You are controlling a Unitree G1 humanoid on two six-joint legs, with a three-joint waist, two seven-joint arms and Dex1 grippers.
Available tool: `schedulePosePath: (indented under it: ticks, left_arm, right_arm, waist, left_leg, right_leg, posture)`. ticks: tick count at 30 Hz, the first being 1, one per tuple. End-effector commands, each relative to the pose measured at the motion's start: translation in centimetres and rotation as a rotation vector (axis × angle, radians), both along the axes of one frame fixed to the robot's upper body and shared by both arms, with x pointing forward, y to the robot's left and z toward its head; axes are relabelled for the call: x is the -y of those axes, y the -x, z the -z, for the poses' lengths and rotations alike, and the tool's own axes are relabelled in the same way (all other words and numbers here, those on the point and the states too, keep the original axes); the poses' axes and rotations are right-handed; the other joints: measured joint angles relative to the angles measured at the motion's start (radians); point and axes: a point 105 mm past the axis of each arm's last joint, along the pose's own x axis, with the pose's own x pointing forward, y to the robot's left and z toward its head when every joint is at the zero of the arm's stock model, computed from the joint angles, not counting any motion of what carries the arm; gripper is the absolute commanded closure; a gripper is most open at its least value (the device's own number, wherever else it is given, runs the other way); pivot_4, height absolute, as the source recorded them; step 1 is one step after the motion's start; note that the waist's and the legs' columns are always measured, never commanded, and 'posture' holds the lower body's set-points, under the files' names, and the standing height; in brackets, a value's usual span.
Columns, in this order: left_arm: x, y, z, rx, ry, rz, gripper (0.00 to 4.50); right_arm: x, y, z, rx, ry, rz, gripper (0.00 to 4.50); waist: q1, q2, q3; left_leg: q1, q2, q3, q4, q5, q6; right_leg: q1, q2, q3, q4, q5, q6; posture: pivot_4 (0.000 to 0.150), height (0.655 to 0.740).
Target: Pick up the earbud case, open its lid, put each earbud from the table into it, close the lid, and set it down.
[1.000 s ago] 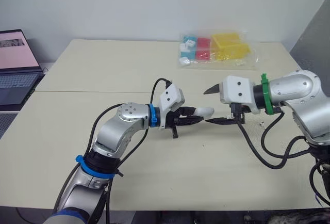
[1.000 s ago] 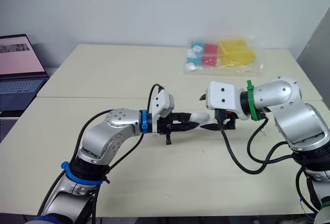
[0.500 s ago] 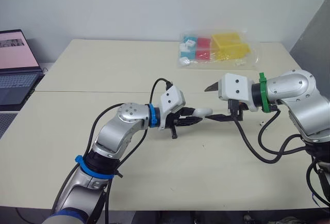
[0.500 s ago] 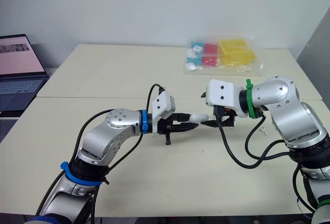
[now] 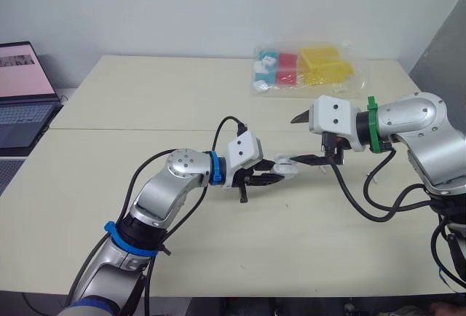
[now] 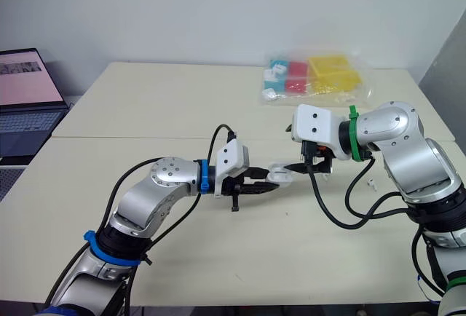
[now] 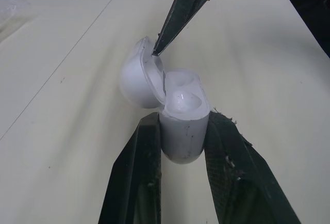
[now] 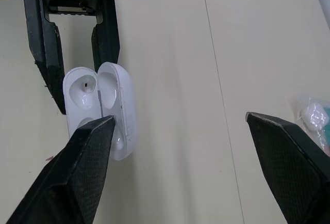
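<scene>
A white earbud case (image 5: pixel 285 166) is held a little above the table's middle, with my left gripper (image 5: pixel 273 172) shut on its lower body (image 7: pixel 184 126). Its lid (image 7: pixel 136 79) is swung open and both inner wells (image 8: pixel 85 92) show, with no earbud visible in them. My right gripper (image 5: pixel 293 140) is open just right of the case. Its lower fingertip (image 7: pixel 157 48) touches the lid's rim, while the other finger (image 8: pixel 289 157) stays clear. A small white piece (image 6: pixel 372 182), possibly an earbud, lies on the table beside the right arm's cable.
A clear plastic bag (image 5: pixel 306 68) of coloured blocks lies at the table's far side. A laptop (image 5: pixel 22 94) stands open off the table's left edge. A seam (image 5: pixel 131 129) crosses the tabletop.
The case's lid was shut before and now stands open. My right gripper's lower fingertip has come up against the lid. The left gripper has dipped slightly with the case.
</scene>
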Motion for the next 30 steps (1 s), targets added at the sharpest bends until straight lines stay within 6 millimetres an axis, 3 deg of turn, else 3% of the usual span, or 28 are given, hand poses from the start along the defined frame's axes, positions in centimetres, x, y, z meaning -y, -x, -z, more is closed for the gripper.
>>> schedulePosePath:
  ticks: [1, 8, 14, 19, 24, 30]
  left_arm:
    - [-0.1, -0.1, -0.7, 0.044, 0.016, -0.006, 3.72]
    - [-1.8, -1.8, -0.8, 0.081, 0.061, -0.156, 3.72]
    - [-2.2, -2.4, -2.0, 0.147, 0.161, -0.249, 3.72]
    - [-1.7, -1.5, -2.1, 0.167, 0.194, -0.219, 3.72]
    - [-0.8, -1.0, -1.9, 0.169, 0.198, -0.173, 3.72]
    - [0.3, 0.2, -1.2, 0.151, 0.179, -0.091, 3.72]
  right_arm:
    - [0.2, 0.3, -1.8, 0.042, -0.014, -0.013, 0.26]
    - [3.3, -0.2, -4.1, -0.027, -0.091, 0.101, 0.26]
    - [7.2, -0.5, -3.4, -0.115, -0.192, 0.321, 0.26]
    - [11.0, 0.2, 0.0, -0.211, -0.220, 0.566, 0.26]
    - [14.6, -0.6, 3.8, -0.213, -0.228, 0.841, 0.26]
    - [16.7, -1.2, 7.7, -0.268, -0.274, 0.967, 0.26]
  waist:
    - [0.000, 0.000, 0.000]
    - [0.000, 0.000, 0.000]
    - [0.003, 0.000, 0.000]
    - [0.007, 0.000, 0.000]
    - [0.005, 0.000, 0.000]
    - [0.000, 0.000, 0.000]
  left_leg:
    - [0.000, 0.000, 0.000, 0.000, 0.000, 0.000]
    - [0.000, 0.000, 0.000, 0.000, 0.000, 0.000]
    - [-0.001, 0.000, 0.000, 0.000, 0.000, 0.000]
    - [-0.001, 0.000, 0.000, 0.000, 0.000, 0.000]
    - [0.000, 0.000, 0.002, 0.000, 0.000, 0.000]
    - [0.003, 0.000, 0.004, 0.000, 0.000, 0.000]
  right_leg:
    - [0.000, 0.000, 0.000, 0.000, 0.000, 0.000]
    - [0.000, 0.000, 0.000, 0.000, 0.000, 0.000]
    - [0.000, -0.001, 0.000, -0.001, 0.000, 0.000]
    - [0.000, -0.001, 0.001, -0.001, 0.000, 0.000]
    - [0.000, -0.001, 0.002, 0.000, 0.000, 0.000]
    - [0.001, 0.001, 0.005, 0.000, 0.000, 0.000]
  posture:
    - [0.150, 0.7400]
    - [0.150, 0.7400]
    - [0.150, 0.7400]
    - [0.150, 0.7400]
    - [0.150, 0.7400]
    - [0.150, 0.7400]
